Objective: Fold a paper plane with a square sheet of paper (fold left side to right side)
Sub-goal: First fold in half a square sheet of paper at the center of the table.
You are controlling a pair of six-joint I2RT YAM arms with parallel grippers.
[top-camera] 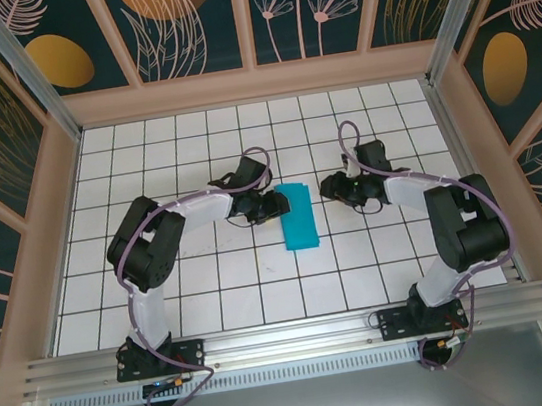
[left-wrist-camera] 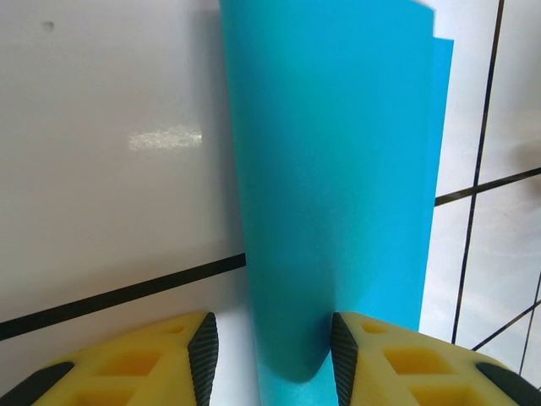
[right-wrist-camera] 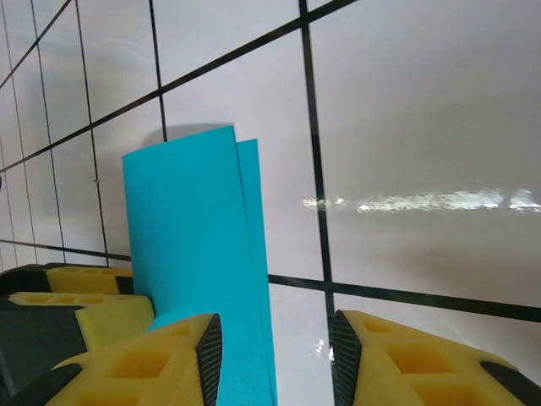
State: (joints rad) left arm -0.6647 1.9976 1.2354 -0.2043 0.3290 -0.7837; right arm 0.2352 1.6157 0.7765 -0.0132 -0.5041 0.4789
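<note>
Left gripper point(left-wrist-camera: 270, 355): jaws spread, nothing pinched. The rounded fold of the square sheet of paper point(left-wrist-camera: 338, 169) sits between its pads. Right gripper point(right-wrist-camera: 275, 355): also spread and empty, just beside the sheet's open edges. Sheet lies mid-table point(top-camera: 213, 292) between both grippers, doubled left over right. A thin strip of the lower layer shows, so edges are slightly off. My read: first fold made, crease not pressed flat; nose and wing folds all left.

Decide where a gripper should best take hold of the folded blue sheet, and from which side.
Take the folded blue sheet by its left end, which seems to curl up between the left gripper's open fingers; come in low from the left. Elsewhere it lies flat and thin, layers slightly offset, offering little to pinch.
</note>
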